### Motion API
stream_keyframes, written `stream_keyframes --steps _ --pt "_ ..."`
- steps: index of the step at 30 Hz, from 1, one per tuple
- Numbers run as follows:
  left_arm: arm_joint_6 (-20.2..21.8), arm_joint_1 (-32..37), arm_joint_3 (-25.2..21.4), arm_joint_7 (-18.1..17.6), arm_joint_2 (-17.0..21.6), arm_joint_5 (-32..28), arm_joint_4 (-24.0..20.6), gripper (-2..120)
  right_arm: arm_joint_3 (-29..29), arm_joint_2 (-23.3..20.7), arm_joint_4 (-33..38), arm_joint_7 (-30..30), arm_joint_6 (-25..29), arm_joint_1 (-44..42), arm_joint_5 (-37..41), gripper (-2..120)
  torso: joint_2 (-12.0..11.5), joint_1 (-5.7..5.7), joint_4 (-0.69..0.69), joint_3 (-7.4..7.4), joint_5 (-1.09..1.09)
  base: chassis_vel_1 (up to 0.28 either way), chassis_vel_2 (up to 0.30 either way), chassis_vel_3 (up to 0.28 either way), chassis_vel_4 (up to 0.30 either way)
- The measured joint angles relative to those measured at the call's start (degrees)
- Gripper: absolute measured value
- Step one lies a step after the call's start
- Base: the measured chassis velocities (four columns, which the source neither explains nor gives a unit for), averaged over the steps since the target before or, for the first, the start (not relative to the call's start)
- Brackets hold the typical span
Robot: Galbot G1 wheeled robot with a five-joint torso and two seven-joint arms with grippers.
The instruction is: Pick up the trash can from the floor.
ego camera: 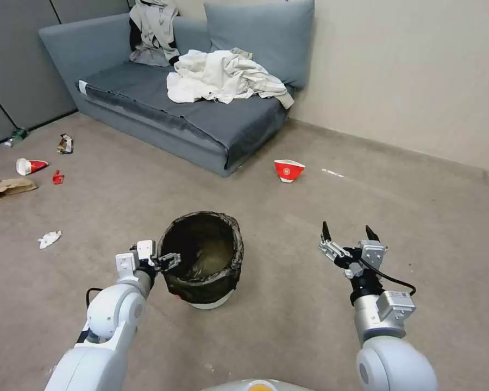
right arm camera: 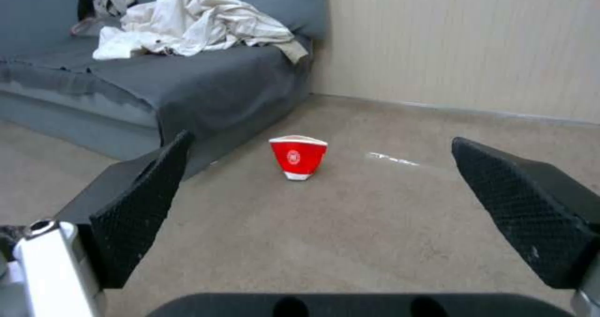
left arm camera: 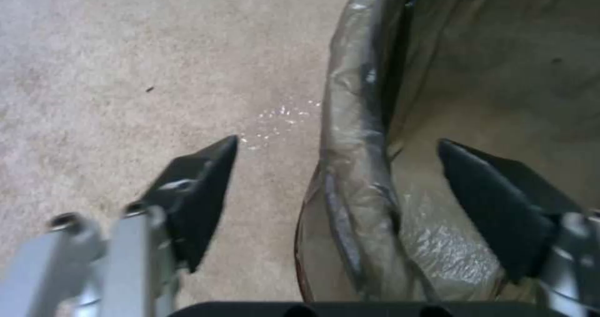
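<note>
The trash can [ego camera: 207, 283], a small round white bin lined with a dark bag folded over its rim, stands upright on the beige carpet floor [ego camera: 288, 217] just ahead of me. My left gripper [ego camera: 168, 261] is open at the can's left rim. In the left wrist view the left gripper [left arm camera: 337, 140] straddles the bagged rim [left arm camera: 356, 120], with one finger [left arm camera: 200, 190] outside over the carpet and the other [left arm camera: 494, 200] inside the can. My right gripper [ego camera: 346, 227] hangs open above bare carpet to the right of the can, holding nothing.
A grey sofa [ego camera: 201, 117] with crumpled clothes stands at the back, against a wall on the right. A red-and-white paper cup [ego camera: 288, 170] lies on the carpet beyond the can. Scattered litter [ego camera: 30, 165] lies far left. Open carpet surrounds the can.
</note>
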Motion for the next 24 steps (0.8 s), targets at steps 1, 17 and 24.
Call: stream_keyframes --steps 1,17,24 --pt "0.26 -0.16 0.01 -0.38 -0.02 -0.59 0.02 74 0.0 0.0 -0.07 -0.02 0.15 0.0 -0.04 100 0.0 0.0 0.0 0.0 0.0 0.0 0.0 0.0 0.0" --pt "0.56 -1.16 0.84 -2.0 -1.63 -1.95 0.84 17 0.01 -0.33 -0.16 -0.32 0.58 0.16 -0.1 100 0.0 0.0 0.01 0.0 0.02 0.0 0.0 0.0 0.0" --pt "-1.71 -0.6 1.05 -2.69 -2.38 -2.38 0.5 3 0.01 -0.51 -0.28 -0.35 0.59 0.29 -0.1 100 0.0 -0.01 0.0 0.0 -0.01 0.0 0.0 0.0 0.0"
